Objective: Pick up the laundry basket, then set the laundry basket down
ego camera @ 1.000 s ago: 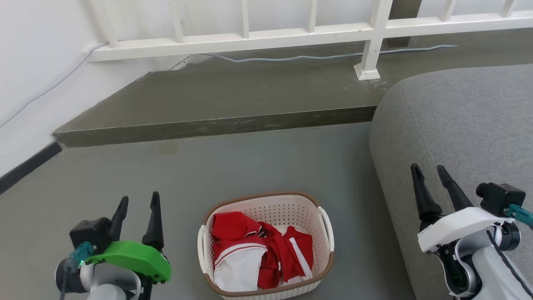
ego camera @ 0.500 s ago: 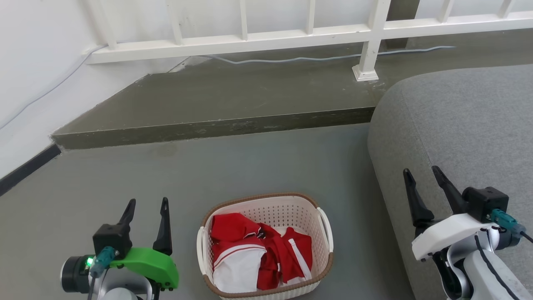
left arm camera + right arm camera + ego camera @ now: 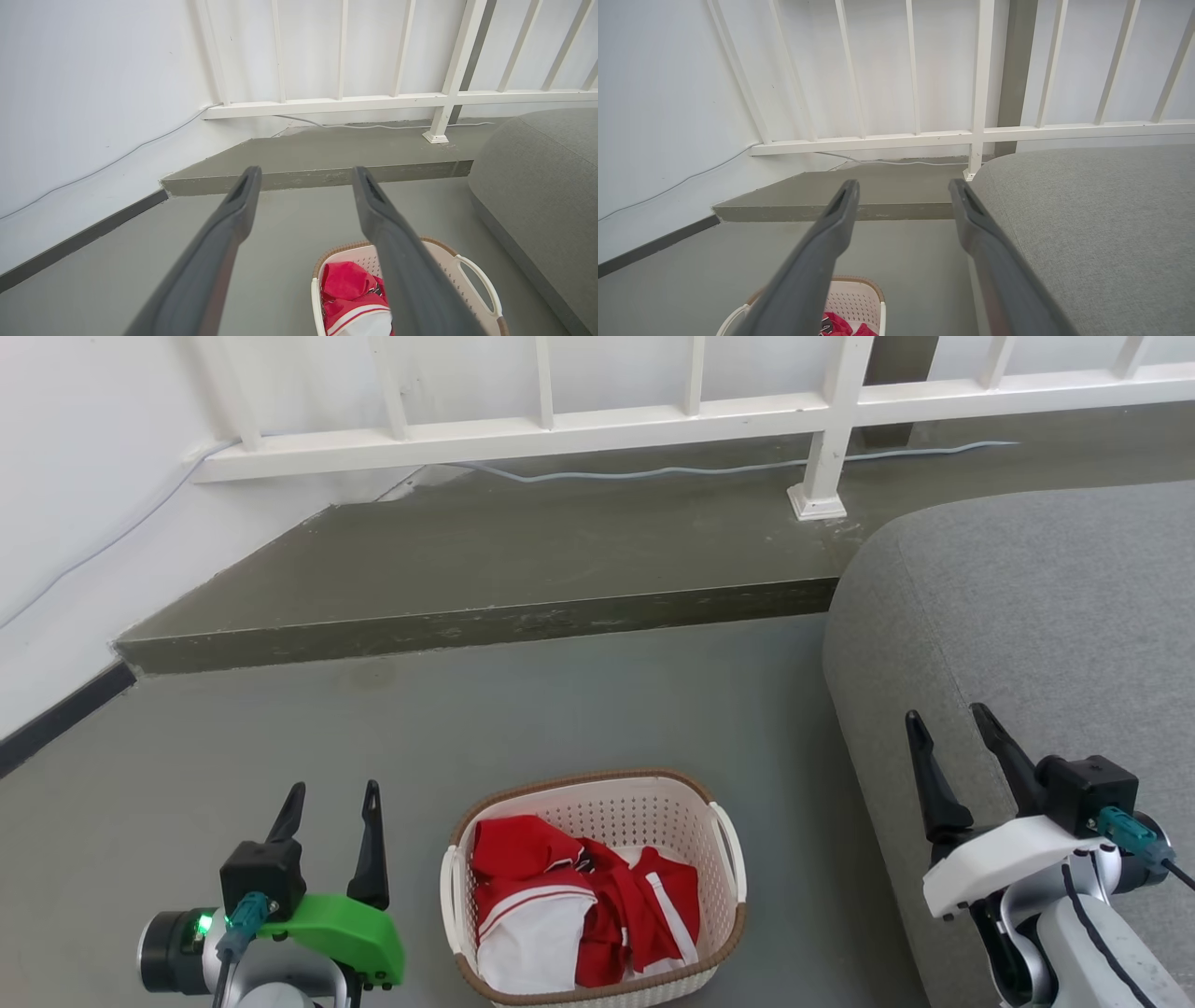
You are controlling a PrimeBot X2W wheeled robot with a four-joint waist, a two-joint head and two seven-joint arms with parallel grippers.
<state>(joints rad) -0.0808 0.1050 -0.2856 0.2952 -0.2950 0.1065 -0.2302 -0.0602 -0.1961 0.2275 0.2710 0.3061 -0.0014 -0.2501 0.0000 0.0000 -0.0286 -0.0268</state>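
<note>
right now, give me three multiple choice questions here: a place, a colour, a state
1. Where is the cream-white perforated plastic laundry basket?
A) left of the left end effector
B) on the grey floor between both end effectors
C) right of the right end effector

2. What colours are the crumpled fabric clothes in it?
A) blue, yellow
B) red, white
C) all black

3. How is the left end effector?
A) open, empty
B) shut on the basket
C) shut on the clothes

Answers: B, the head view shows it between them; B, red and white fabric shows; A, its fingers stand apart, nothing between.
</note>
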